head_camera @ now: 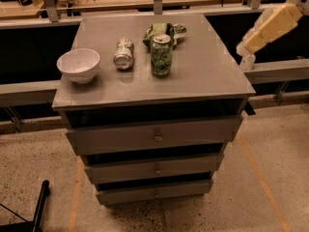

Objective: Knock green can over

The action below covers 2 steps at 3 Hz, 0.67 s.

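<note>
Clearly approach stage: gripper (247,61) hangs at upper right, off the cabinet (207,76) edge, well apart from the green can (161,55); its opening cannot be told, nothing seen held. Can stands upright, upper centre, just before the bag (159,30). Next probably needs a leftward reach and a side push.
</note>
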Available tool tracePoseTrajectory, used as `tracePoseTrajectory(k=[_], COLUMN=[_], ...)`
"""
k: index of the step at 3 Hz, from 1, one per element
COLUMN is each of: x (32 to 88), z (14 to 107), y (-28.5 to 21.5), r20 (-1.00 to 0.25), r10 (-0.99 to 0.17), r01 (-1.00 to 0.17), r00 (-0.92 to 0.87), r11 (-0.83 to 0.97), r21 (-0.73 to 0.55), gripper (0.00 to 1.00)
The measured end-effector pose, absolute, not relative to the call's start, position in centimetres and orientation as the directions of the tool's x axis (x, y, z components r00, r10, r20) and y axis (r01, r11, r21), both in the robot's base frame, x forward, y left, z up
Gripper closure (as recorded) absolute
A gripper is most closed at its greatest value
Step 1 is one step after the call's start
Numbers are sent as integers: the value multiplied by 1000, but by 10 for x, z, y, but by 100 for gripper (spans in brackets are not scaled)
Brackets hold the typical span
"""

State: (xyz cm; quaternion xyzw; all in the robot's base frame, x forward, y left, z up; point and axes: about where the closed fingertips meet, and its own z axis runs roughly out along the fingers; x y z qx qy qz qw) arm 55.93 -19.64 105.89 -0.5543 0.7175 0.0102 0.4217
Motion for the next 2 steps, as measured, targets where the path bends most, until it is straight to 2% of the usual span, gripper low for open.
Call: tracePoseTrajectory(k=[1,2], x=[593,644], z=[1076,1042], y=[-161,-127], r20=[-782,-847], r10=[-624,-531], r01=[-771,-788], r00=[12,-28], r11=[493,533], r21=[-405,-308], gripper=[0,0])
